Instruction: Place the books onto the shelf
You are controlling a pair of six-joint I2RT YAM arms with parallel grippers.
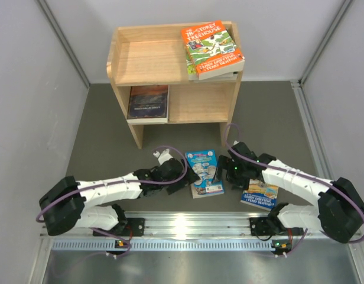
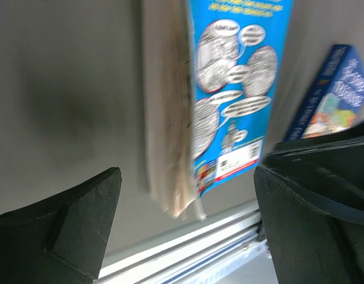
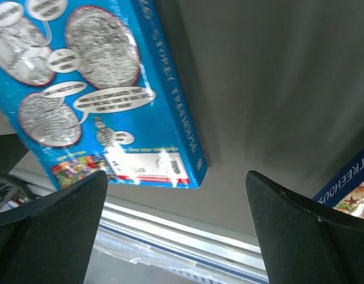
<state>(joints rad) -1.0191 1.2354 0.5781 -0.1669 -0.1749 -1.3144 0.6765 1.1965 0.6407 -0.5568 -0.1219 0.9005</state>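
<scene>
The left gripper (image 2: 188,177) is wide open, and nothing is held between its two black fingers (image 2: 81,231). Just in front of it lies a blue book (image 1: 204,171), flat on the dark surface (image 1: 99,130) with its back cover up; white speech bubbles and a barcode show on it. The page edge of this book is turned to the left gripper.

The right gripper (image 3: 176,177) is also wide open and empty. It stands on the other side of the same book, near the spine. So the blue book lies between the two grippers; whether any finger touches it cannot be told.

A second book (image 1: 260,194) with a dark blue spine lies flat on the surface, partly under the right arm. Close in front of both books runs a metal rail (image 1: 188,228).

Farther away, at the back of the surface, stands the wooden shelf (image 1: 140,59). On its top tier, at the right end, a small stack of books (image 1: 211,50) lies flat, with an orange and green cover uppermost. On the lower tier, at the left, lies one dark book (image 1: 148,102).
</scene>
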